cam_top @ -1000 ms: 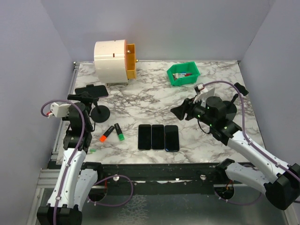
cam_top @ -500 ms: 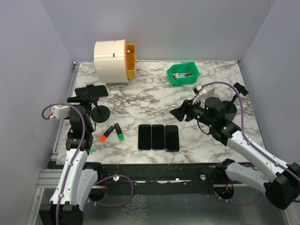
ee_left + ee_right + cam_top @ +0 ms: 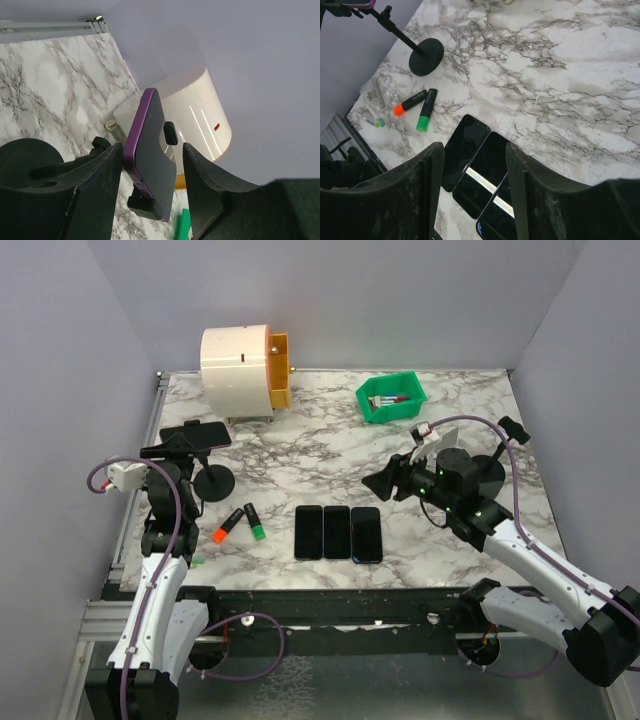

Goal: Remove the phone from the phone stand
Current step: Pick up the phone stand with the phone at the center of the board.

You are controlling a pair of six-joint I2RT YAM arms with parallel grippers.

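A purple-edged phone (image 3: 198, 434) sits clamped in a black phone stand (image 3: 214, 480) with a round base at the table's left. In the left wrist view the phone (image 3: 150, 150) lies between my open fingers (image 3: 95, 190), its purple edge close to the left finger, the right finger apart from its screen; the stand's clamp (image 3: 145, 204) still holds it. My left gripper (image 3: 172, 447) is open around the phone's left end. My right gripper (image 3: 383, 481) is open and empty, above the table right of centre. Its view shows the stand's base (image 3: 426, 56).
Three dark phones (image 3: 338, 532) lie side by side at the table's front centre. An orange marker (image 3: 227, 526) and a green marker (image 3: 255, 522) lie near the stand. A white and orange cylinder device (image 3: 243, 367) and a green bin (image 3: 391, 398) stand at the back.
My left gripper has moved a little up and towards the phone, closing in round its left end. My right gripper has shifted slightly left.
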